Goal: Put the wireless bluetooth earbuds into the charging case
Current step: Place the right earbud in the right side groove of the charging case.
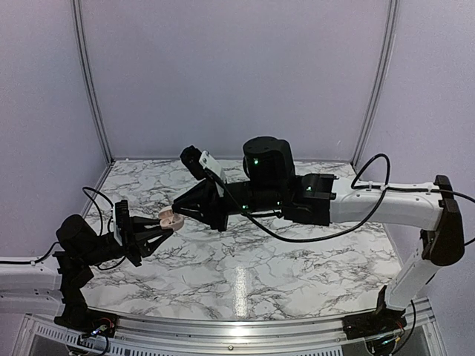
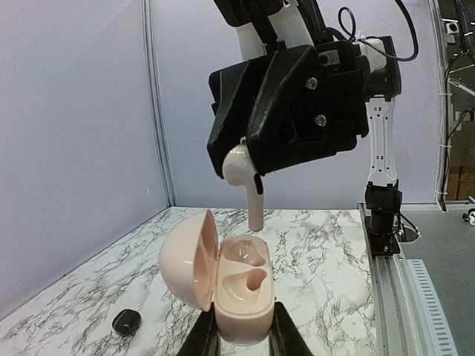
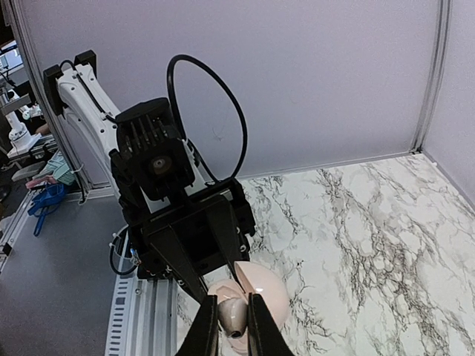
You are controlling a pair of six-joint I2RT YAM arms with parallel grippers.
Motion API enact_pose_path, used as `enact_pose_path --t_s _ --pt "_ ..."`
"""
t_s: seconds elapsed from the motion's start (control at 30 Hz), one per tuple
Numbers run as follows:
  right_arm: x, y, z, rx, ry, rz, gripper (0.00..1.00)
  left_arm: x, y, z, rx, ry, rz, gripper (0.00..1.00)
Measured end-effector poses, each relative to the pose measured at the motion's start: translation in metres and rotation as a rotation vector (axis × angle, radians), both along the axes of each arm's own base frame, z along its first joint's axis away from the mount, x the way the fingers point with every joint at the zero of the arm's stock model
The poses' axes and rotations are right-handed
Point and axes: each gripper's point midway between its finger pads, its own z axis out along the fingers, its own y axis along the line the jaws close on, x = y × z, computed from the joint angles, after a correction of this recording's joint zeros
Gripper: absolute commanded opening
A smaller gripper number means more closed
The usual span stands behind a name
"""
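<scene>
So the left gripper (image 1: pixel 157 228) is clamped on the charging case (image 2: pixel 241 322), lid swung open, both wells showing. Right gripper (image 3: pixel 232 330) is pinching a pale stemmed earbud (image 2: pixel 254 208) just above the case, stem down, not touching afaict. Small black lump (image 2: pixel 126 321) sits on the table (image 2: pixel 326 282) near the case.

Black rounded lump (image 2: pixel 127 321) resting on marble tabletop (image 1: pixel 297 267); lilac walls (image 1: pixel 237 74) behind.

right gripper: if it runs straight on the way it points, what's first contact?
The open charging case in the left gripper; the earbud clamped in the right gripper would likely touch a well first, depth unclear.
</scene>
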Motion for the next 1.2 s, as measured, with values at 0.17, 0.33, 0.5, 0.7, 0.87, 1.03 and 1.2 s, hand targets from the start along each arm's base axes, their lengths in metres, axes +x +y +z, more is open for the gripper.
enact_pose_path --t_s 0.17,0.33,0.5,0.7,0.87,1.03,1.2 --pt "0.002 0.003 -0.003 -0.001 0.011 -0.008 0.05 0.003 0.001 0.0 -0.002 0.002 0.016 0.0" --pt "0.003 0.008 -0.01 -0.008 0.015 -0.014 0.05 0.004 0.001 0.0 -0.004 0.006 0.025 0.0" --pt "0.003 0.011 -0.014 -0.013 0.008 -0.024 0.05 0.004 0.002 0.001 -0.006 0.008 0.026 0.0" --pt "0.004 0.012 -0.015 -0.018 -0.018 -0.056 0.05 0.006 0.002 0.001 -0.01 0.017 0.035 0.0" --pt "0.006 0.013 -0.014 -0.015 -0.024 -0.07 0.08 0.007 0.003 0.002 -0.016 0.02 0.045 0.0" --pt "0.007 0.013 -0.014 -0.015 -0.027 -0.08 0.1 0.008 0.004 0.002 -0.019 0.023 0.051 0.0" --pt "0.008 0.013 -0.014 -0.017 -0.03 -0.088 0.21 0.01 0.005 0.003 -0.021 0.025 0.062 0.0"
